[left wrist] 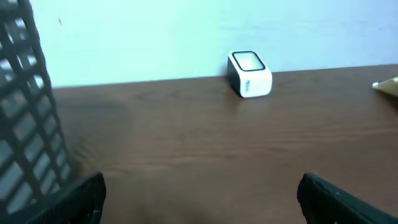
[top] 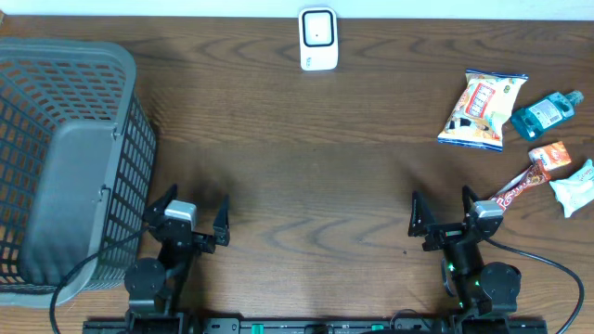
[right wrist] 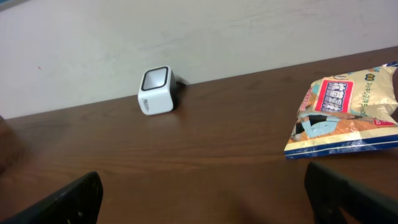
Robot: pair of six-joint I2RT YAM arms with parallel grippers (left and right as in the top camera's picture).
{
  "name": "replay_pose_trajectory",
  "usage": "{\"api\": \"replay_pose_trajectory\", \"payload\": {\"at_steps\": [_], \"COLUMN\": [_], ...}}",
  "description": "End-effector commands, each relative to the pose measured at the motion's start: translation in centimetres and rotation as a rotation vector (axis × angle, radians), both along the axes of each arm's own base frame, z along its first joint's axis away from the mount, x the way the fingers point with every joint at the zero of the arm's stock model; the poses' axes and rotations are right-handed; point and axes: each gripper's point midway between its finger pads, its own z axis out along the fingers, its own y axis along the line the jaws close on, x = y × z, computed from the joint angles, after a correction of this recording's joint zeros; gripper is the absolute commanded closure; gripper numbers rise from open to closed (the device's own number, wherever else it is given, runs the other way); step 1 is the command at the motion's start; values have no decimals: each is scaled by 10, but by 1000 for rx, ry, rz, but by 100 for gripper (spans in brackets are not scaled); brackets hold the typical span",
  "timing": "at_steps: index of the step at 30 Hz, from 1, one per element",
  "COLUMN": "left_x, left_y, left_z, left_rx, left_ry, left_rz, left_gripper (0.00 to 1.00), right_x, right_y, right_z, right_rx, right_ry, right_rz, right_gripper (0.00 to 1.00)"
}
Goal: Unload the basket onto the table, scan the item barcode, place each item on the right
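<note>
A white barcode scanner [top: 317,39] stands at the back edge of the table, also seen as the scanner [left wrist: 249,74] and the scanner [right wrist: 156,91]. Items lie at the right: a snack bag [top: 483,109] [right wrist: 348,110], a teal bottle [top: 548,111], an orange packet [top: 550,155], a long candy bar [top: 518,186] and a white packet [top: 575,187]. My left gripper [top: 191,211] [left wrist: 199,193] stands open at the front left over bare wood. Front right, my right gripper [top: 444,208] [right wrist: 205,193] is open and empty, just left of the candy bar.
A large grey plastic basket [top: 65,162] fills the left side of the table, close to the left arm; its mesh wall [left wrist: 25,112] shows in the left wrist view. A pale wall runs behind the table's back edge. Cables trail from both grippers' wrist cameras.
</note>
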Motion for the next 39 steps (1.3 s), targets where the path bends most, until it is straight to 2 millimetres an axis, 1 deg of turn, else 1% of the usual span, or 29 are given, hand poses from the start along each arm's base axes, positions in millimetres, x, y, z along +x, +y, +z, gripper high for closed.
{"api": "replay_pose_trajectory", "payload": {"at_steps": [1, 8, 13, 18, 39], "left_x": [-2, -4, -2, 0, 0], "left_y": [-1, -9, -4, 5, 6], "left_z": [-13, -11, -11, -13, -12], "left_rx": [59, 59, 62, -3, 1], "left_ry": [21, 13, 14, 36, 31], "left_rz": [-14, -43, -15, 47, 51], "left_gripper": [1, 1, 1, 1, 2], "right_x": [0, 0, 0, 0, 0], "right_y": [2, 2, 2, 2, 2], "right_z": [-1, -1, -1, -1, -1], "right_rx": [4, 4, 4, 4, 4], "right_ry": [2, 2, 2, 2, 2], "right_rz": [4, 4, 4, 4, 4], "right_gripper": [1, 1, 1, 1, 1]}}
